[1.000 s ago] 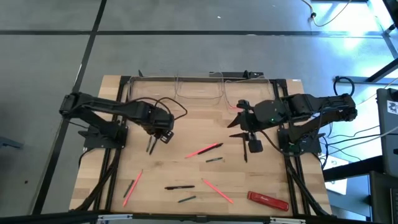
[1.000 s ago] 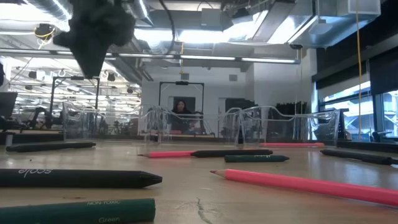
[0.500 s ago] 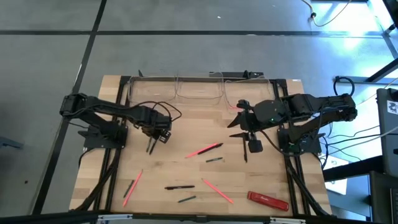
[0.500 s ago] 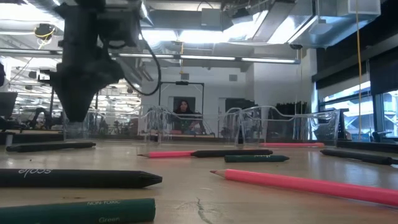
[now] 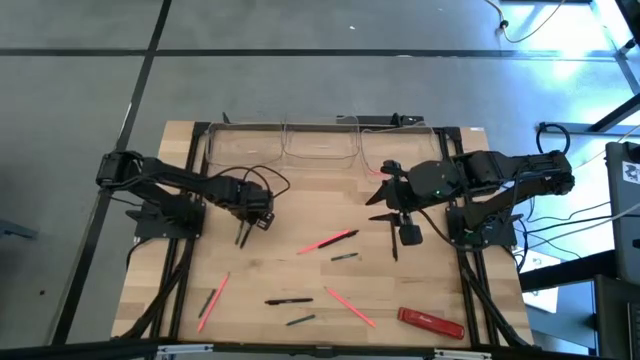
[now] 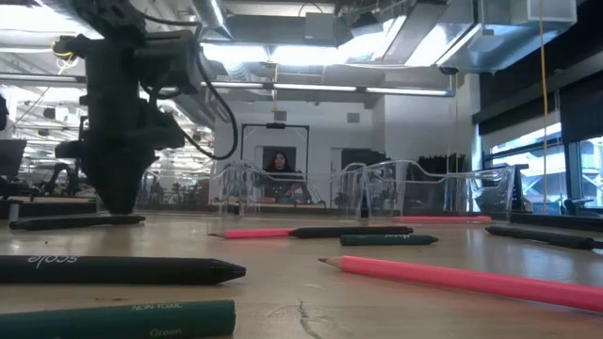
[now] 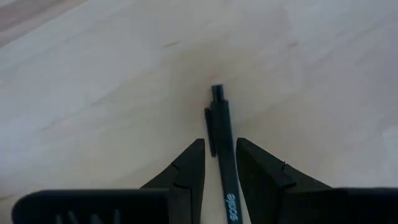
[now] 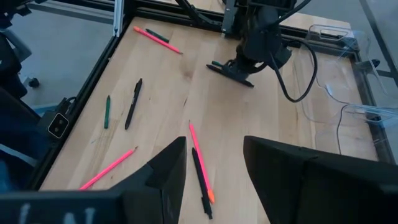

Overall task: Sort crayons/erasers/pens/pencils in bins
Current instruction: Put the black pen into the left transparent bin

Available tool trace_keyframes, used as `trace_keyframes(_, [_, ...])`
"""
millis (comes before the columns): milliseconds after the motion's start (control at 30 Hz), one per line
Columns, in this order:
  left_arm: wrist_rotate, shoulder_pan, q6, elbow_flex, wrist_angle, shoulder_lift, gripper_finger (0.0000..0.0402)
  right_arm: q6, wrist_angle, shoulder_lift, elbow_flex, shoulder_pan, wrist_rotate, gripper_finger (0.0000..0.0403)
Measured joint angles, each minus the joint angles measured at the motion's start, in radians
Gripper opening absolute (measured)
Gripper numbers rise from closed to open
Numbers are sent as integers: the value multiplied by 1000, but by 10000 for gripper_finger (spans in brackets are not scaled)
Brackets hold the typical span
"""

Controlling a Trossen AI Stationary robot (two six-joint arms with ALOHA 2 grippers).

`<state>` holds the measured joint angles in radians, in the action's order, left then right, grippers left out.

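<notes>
My left gripper [image 5: 243,236] [image 6: 118,202] is down at the table, left of the middle, and open by a narrow gap. In the left wrist view its fingers [image 7: 219,142] stand on either side of a black pen [image 7: 217,106] [image 6: 75,222] that lies flat on the wood. My right gripper [image 5: 394,248] [image 8: 214,149] hangs open above the table's right half and holds nothing. Pink sticks [image 5: 328,241] [image 5: 350,307], a black pen [image 5: 288,300] and grey-green sticks [image 5: 345,257] [image 5: 300,320] lie loose on the table. Three clear bins [image 5: 320,145] [image 6: 433,193] stand along the far edge. My left gripper comes from above, pointing down, with its fingers [image 7: 193,162] along the black pen's barrel [image 7: 222,162], one on each side. The pen lies on the table. I cannot tell whether the fingers touch it.
A wide flat red bar [image 5: 432,322] lies near the near right corner. A pink and a green stick [image 5: 212,298] lie at the near left. Black frame rails [image 5: 185,290] run along the table's sides. A person [image 6: 276,169] sits in the room behind.
My left gripper has come down from well above the table until its fingers reach the tabletop astride the black pen, drifting slightly toward the table's left edge. The pen has stayed where it was.
</notes>
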<state>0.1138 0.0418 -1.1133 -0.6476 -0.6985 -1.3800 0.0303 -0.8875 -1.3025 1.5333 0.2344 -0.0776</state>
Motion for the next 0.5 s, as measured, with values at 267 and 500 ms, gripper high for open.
trace_keyframes(267, [11, 0, -1, 58, 91, 2, 85, 0, 0, 0, 0, 0, 0, 163])
trace_keyframes(500, [26, -2, -2, 70, 108, 3, 85, 0, 0, 0, 0, 0, 0, 163])
